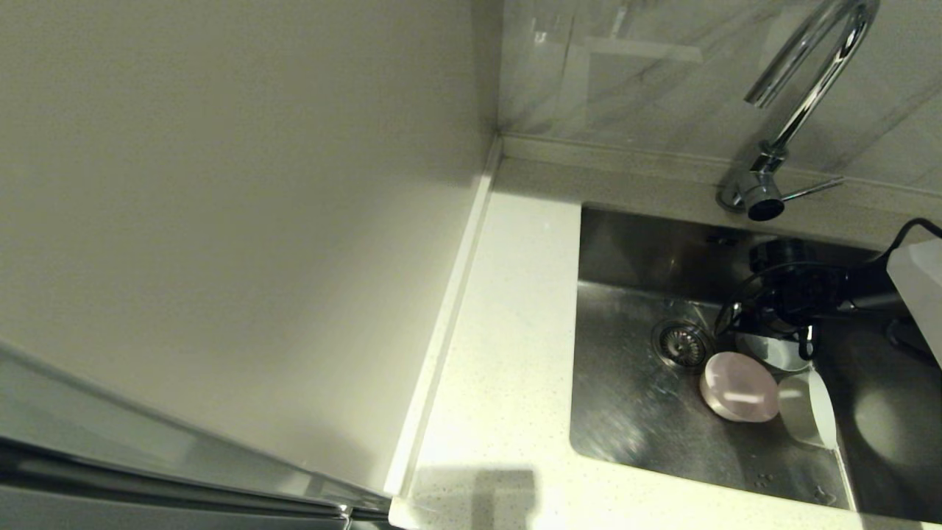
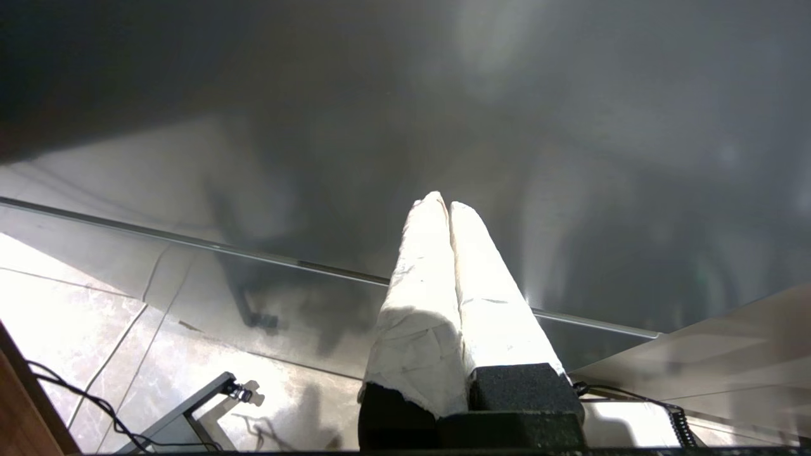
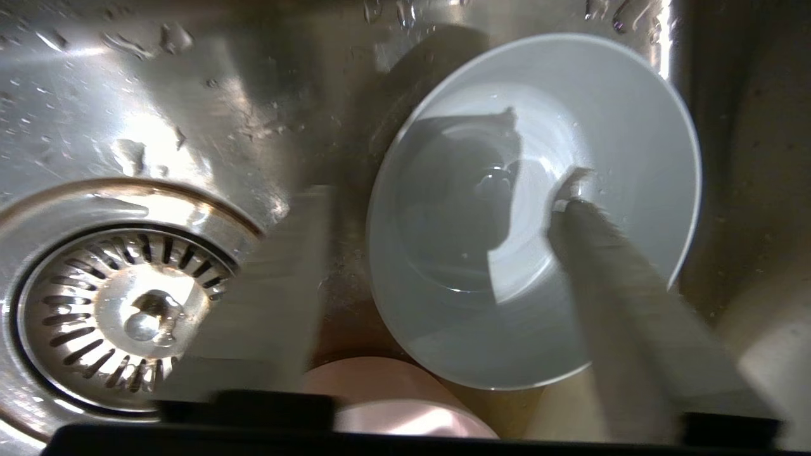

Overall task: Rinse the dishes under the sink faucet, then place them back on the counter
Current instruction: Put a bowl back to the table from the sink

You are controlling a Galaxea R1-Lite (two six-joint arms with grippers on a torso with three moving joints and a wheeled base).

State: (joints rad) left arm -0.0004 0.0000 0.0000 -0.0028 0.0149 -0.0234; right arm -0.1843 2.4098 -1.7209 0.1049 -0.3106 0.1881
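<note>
Three bowls lie in the steel sink [image 1: 625, 419] beside the drain strainer [image 1: 683, 343]. The pale grey-blue bowl [image 3: 481, 253] stands upright with a little water in it. The pink bowl [image 1: 738, 386] is upside down next to it, and the white bowl [image 1: 809, 408] lies on its side. My right gripper [image 3: 443, 190] hangs open over the grey-blue bowl [image 1: 773, 352]: one finger [image 3: 608, 285] is inside the bowl, the other is outside on the drain side. The chrome faucet [image 1: 802, 103] rises behind. My left gripper [image 2: 443, 202] is shut on nothing, away from the sink.
The cream counter [image 1: 508, 331] runs along the sink's left side and front, bounded by a beige wall panel [image 1: 221, 221]. The faucet's thin lever [image 1: 813, 190] points right. In the right wrist view the pink bowl [image 3: 393, 405] shows near the strainer [image 3: 127, 310].
</note>
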